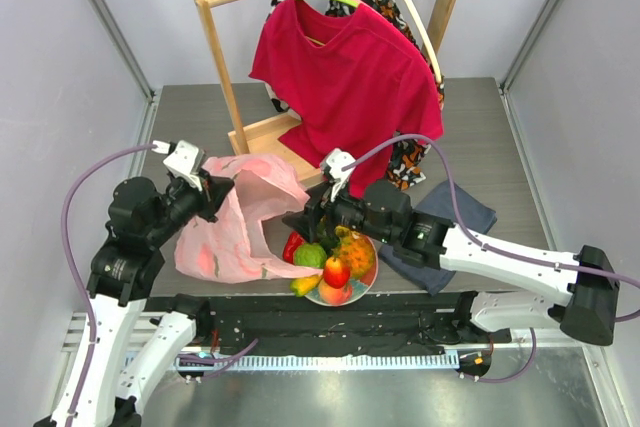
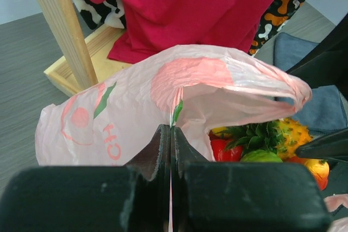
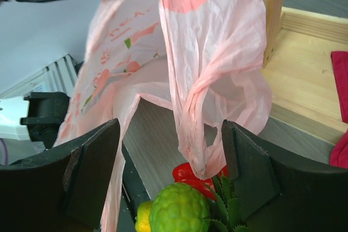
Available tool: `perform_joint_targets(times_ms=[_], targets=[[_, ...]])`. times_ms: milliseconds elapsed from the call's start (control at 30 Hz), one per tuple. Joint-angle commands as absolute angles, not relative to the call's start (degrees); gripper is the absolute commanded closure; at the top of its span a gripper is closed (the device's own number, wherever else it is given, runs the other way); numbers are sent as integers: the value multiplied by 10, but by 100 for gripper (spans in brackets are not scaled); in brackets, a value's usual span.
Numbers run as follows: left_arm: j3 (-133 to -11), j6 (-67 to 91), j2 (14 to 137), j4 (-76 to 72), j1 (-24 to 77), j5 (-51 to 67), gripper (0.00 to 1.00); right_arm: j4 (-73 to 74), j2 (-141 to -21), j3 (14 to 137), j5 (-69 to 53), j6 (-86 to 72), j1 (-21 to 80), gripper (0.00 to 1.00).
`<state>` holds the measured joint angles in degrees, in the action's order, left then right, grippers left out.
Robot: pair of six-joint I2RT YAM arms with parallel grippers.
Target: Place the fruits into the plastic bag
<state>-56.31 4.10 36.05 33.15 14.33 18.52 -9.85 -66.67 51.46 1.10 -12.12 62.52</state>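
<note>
The pink plastic bag lies left of centre, its upper edge lifted. My left gripper is shut on that edge, and the film runs pinched between the pads. The fruits are piled on a red plate: red pepper, bumpy green fruit, pineapple, apple, peach and a yellow piece. My right gripper hovers open over the pile's left side, by the bag's mouth. A bag handle hangs between its fingers, above the green fruit and pepper.
A wooden clothes rack stands behind the bag with a red T-shirt and a patterned garment hanging on it. A folded grey-blue cloth lies under my right arm. The rack's base sits close behind the bag.
</note>
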Motion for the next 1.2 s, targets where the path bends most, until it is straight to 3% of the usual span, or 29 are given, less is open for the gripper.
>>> perform_joint_targets(times_ms=[0, 67, 167, 200, 233, 267, 333, 367, 400, 500, 833, 1167], targets=[[-561, 43, 345, 316, 142, 197, 100, -126, -688, 519, 44, -113, 628, 17], [-559, 45, 344, 312, 142, 200, 100, -130, -700, 522, 45, -113, 628, 19], [-559, 43, 342, 316, 142, 192, 100, -134, -702, 532, 51, -108, 628, 51], [-559, 43, 343, 319, 142, 188, 100, -131, -703, 540, 54, -105, 628, 81], [-560, 43, 348, 322, 142, 179, 100, -114, -704, 551, 61, -98, 628, 94], [-562, 45, 351, 324, 142, 172, 100, -101, -712, 582, 76, -93, 628, 99], [-576, 59, 359, 334, 142, 157, 86, -64, -721, 614, 88, -80, 629, 99], [-583, 64, 362, 339, 142, 150, 72, -55, -725, 642, 105, -81, 630, 99], [-589, 75, 364, 348, 142, 146, 37, -49, -734, 654, 112, -79, 630, 99], [-610, 94, 361, 358, 142, 135, 4, -41, -752, 686, 132, -81, 634, 99], [-618, 101, 374, 432, 142, 139, 0, -11, -823, 788, 186, -94, 637, 99], [-561, 169, 402, 359, 142, 177, 0, -7, -844, 809, 182, -105, 639, 99]])
